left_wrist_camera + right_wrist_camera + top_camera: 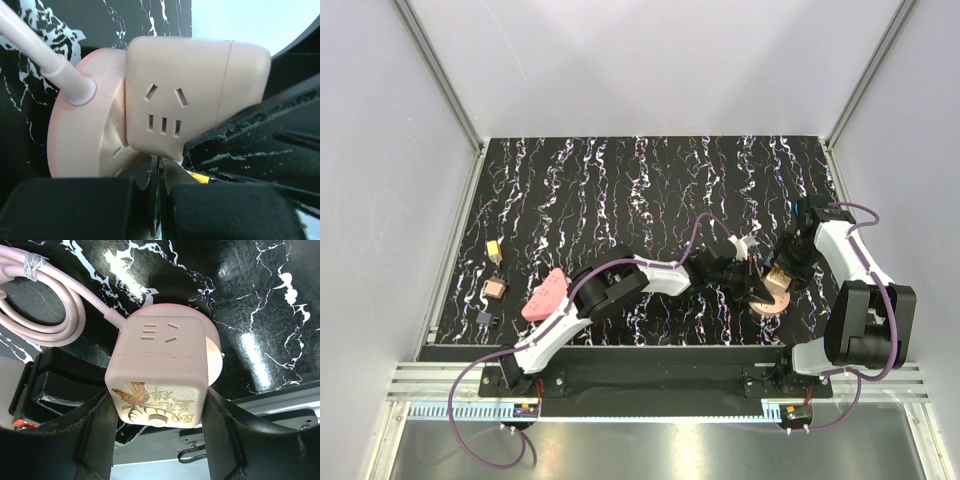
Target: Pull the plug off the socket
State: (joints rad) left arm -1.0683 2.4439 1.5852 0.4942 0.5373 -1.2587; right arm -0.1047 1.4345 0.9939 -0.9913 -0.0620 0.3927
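The right claw (156, 402) is clenched on the pink cube (157, 367), one black finger (95, 437) pressed to each side wall, just below the face with the gold bird print and round button. The cube's back sits flush against the round pink disc (216, 351), and a pale pink cable (47, 315) runs out of the disc's side and coils beside it. Seen from the left wrist, the left claw (157, 182) sits right under the spot where the cube and the disc meet, its fingers (75, 210) drawn together to a hairline. I cannot tell whether they nip the disc's rim. From above, both claws meet at the cube (780, 282), close to the near edge of the tabletop (620, 180) and toward its right near corner. The tabletop is black with white marbled streaks. Near its left edge lie a pink object (545, 293), a small yellow piece (492, 248), a brownish square (495, 289) and a small dark piece (486, 318). Plain pale walls (650, 60) close in three sides, and an aluminium rail (620, 372) runs along the near edge.
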